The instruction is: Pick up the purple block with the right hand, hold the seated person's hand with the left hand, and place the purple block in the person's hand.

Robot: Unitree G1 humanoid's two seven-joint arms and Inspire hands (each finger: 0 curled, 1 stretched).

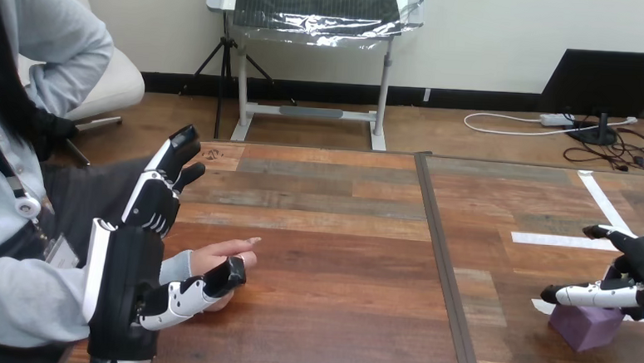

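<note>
Head view had the purple block (585, 328) sitting on the table (340, 257) way over at the right, next to some white tape (549, 239) marks. My right hand (643, 265) was parked on top of it, fingers mostly closed. One lay across the block's top, and the hand was closed round it, so I'd call that a grab, not a reach. Over on the left, the person's hand (215, 261) lay flat on the wood, fingers pointing inward, I guess ready to receive. My left hand (146, 214) was right beside it with fingers straight and lifted, thumb (201, 290) low along its near side. Couldn't tell if the thumb touched, and it gripped nothing. Block and waiting hand were well apart, with just a dark seam (441, 263) in the tabletop between them, no real obstacle.
</note>
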